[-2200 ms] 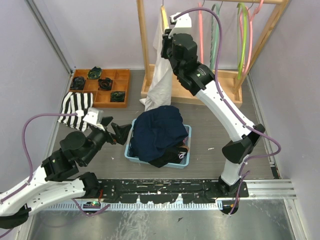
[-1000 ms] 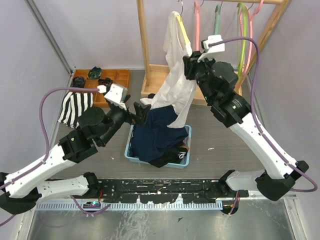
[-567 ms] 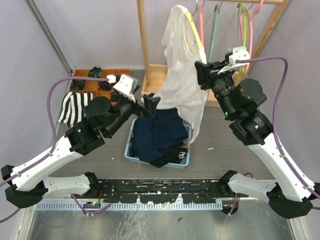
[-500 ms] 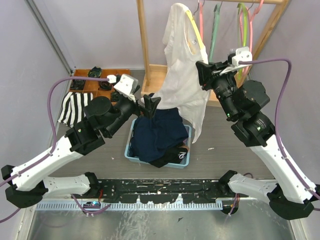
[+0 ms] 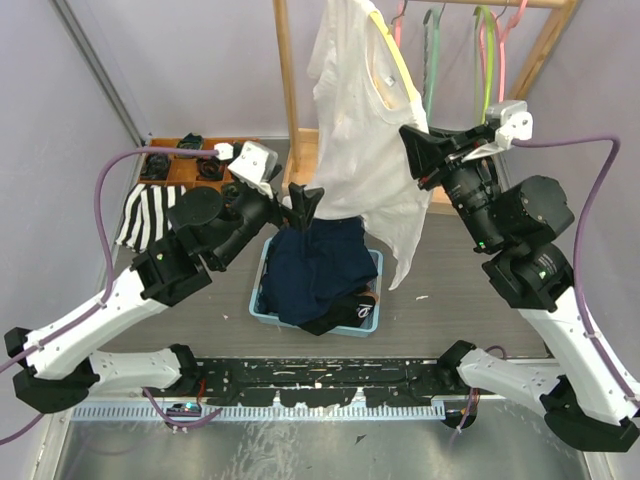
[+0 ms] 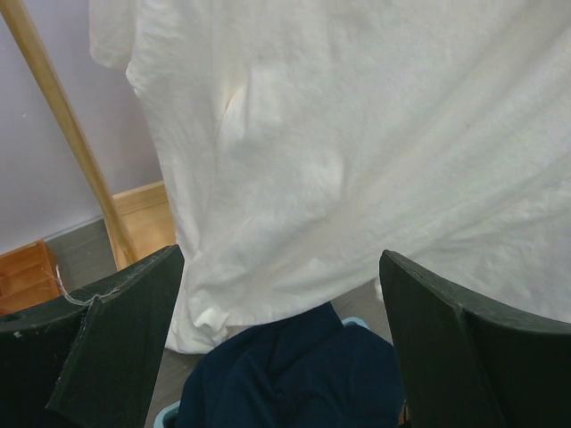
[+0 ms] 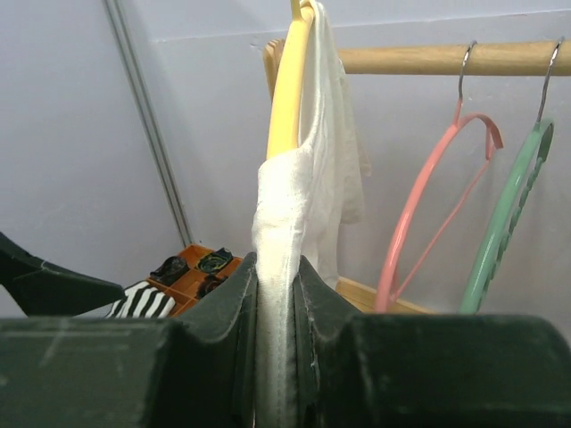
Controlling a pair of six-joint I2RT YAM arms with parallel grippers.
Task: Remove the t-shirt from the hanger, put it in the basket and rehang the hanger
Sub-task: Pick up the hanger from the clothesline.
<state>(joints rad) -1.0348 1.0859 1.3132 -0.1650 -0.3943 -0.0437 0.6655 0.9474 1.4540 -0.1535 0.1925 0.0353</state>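
A white t-shirt (image 5: 355,130) hangs on a yellow hanger (image 5: 396,62) in front of the wooden rack; the hanger's hook is out of view. My right gripper (image 5: 412,152) is shut on the shirt's cloth-covered shoulder, just below the bare yellow hanger (image 7: 286,98). White t-shirt fabric (image 7: 280,223) fills the gap in the right gripper (image 7: 277,267). My left gripper (image 5: 303,200) stands open at the shirt's lower left edge. In the left wrist view the t-shirt (image 6: 357,152) hangs in front of the open left gripper (image 6: 278,267), with nothing between its fingers.
A blue bin (image 5: 372,322) piled with navy clothes (image 5: 315,265) sits under the shirt. Pink (image 5: 401,10) and green hangers (image 5: 430,60) hang on the wooden rack (image 5: 287,90). A striped cloth (image 5: 140,210) and a wooden tray (image 5: 190,155) lie at the left.
The right gripper has drawn the shirt and hanger up and to the right, away from the rack. The left gripper has risen to the shirt's lower edge and stays open.
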